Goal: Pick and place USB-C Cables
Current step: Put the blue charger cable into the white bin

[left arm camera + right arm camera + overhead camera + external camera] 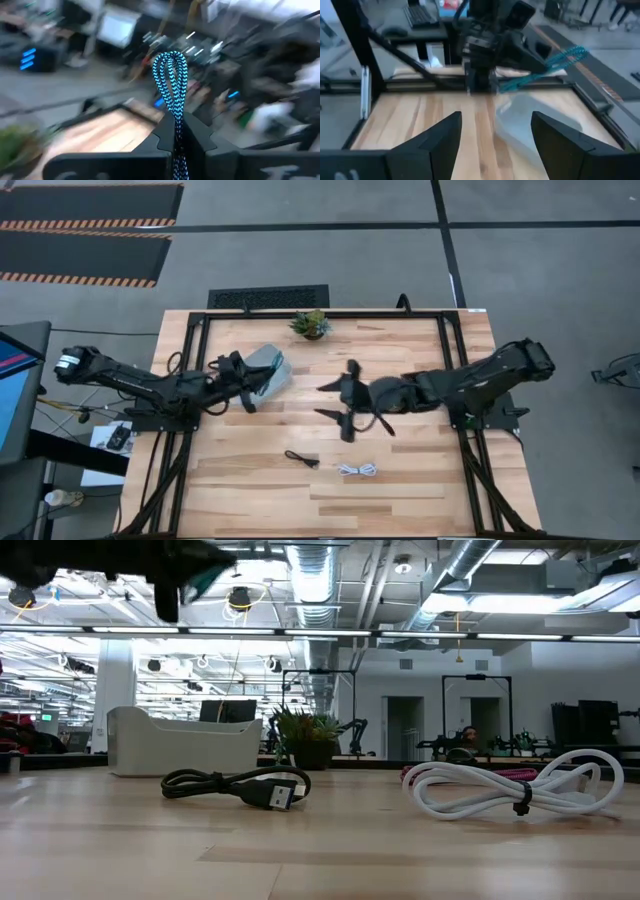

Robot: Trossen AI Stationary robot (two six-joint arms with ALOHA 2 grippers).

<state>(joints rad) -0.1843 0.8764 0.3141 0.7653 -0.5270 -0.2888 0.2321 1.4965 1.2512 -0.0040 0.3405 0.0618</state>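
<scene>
My left gripper point(247, 388) is shut on the teal USB-C cable point(170, 75) beside the clear bin point(270, 370), well above the table. In the right wrist view the teal cable point(560, 62) juts out over the bin point(530, 120). My right gripper point(337, 402) hangs open over the table's middle, holding nothing. The black cable point(301, 459) and the white cable point(357, 470) lie flat on the wood near the front. In the low view a strip of the maroon cable point(505, 774) shows behind the white cable point(510, 792). My left gripper pinches the teal cable bundle point(176, 117) between its two shut fingers point(200, 137). The bundle's looped end sticks out past the fingertips and the rest runs back between them. The fingers lie about level, along the cable. The cable is clear of the table and bin.
A small potted plant point(311, 323) stands at the table's far edge. The black frame rails point(190, 380) run along both sides. Bare wood lies between the two grippers and along the near edge.
</scene>
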